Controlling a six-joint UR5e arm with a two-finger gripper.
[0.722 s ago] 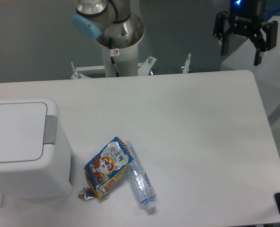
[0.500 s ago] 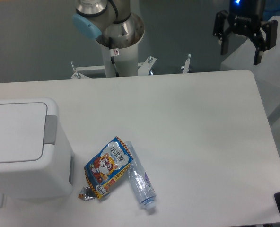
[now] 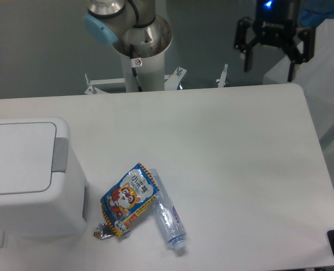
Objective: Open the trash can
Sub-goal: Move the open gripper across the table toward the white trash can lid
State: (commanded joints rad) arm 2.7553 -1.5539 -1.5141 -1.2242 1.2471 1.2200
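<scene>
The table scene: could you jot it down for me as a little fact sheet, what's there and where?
trash can: left edge of table, lid shut
push-button strip: grey, on the can's right edge
gripper: open, empty, above the far right corner
snack packet: beside the can, lying flat
plastic bottle: lying against the packet's right side

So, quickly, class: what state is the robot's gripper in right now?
Gripper: open and holding nothing, hanging above the far right edge of the table, well away from the trash can.
</scene>
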